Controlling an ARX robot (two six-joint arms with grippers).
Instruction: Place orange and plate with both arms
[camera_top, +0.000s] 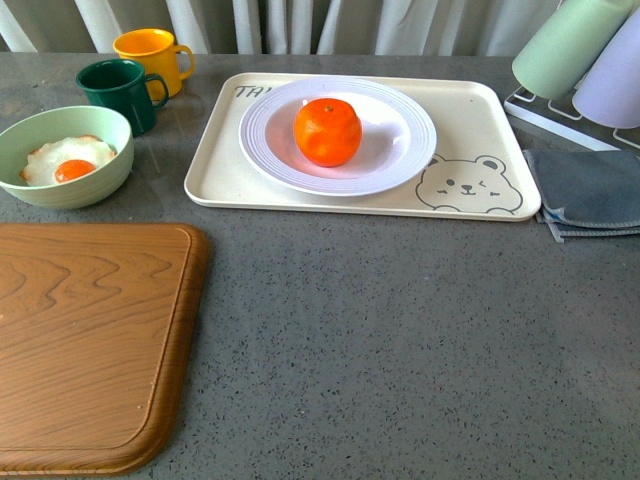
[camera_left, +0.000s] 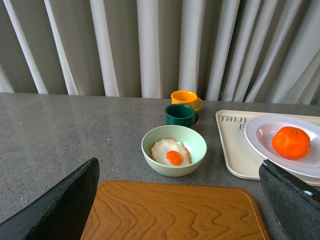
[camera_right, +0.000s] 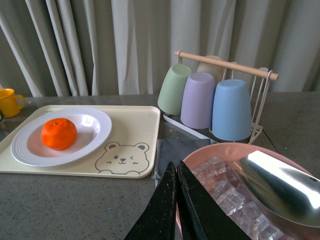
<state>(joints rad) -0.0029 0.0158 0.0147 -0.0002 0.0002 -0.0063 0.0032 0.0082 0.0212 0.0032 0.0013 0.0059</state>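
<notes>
The orange (camera_top: 327, 131) sits in the middle of the white ridged plate (camera_top: 270, 140), which rests on the cream bear tray (camera_top: 215, 165) at the back of the table. Both also show in the left wrist view, orange (camera_left: 291, 142) on plate (camera_left: 262, 135), and in the right wrist view, orange (camera_right: 59, 133) on plate (camera_right: 30, 150). Neither arm shows in the front view. My left gripper (camera_left: 180, 200) is open and empty above the wooden board (camera_left: 170, 212). My right gripper (camera_right: 176, 172) is shut on nothing, beside a pink bowl (camera_right: 200, 155).
A pale green bowl with a fried egg (camera_top: 66, 155), a green mug (camera_top: 118, 92) and a yellow mug (camera_top: 150, 55) stand at the back left. A grey cloth (camera_top: 590, 190) and a cup rack (camera_right: 215, 100) are at the right. The pink bowl holds ice cubes and a metal scoop (camera_right: 280, 187).
</notes>
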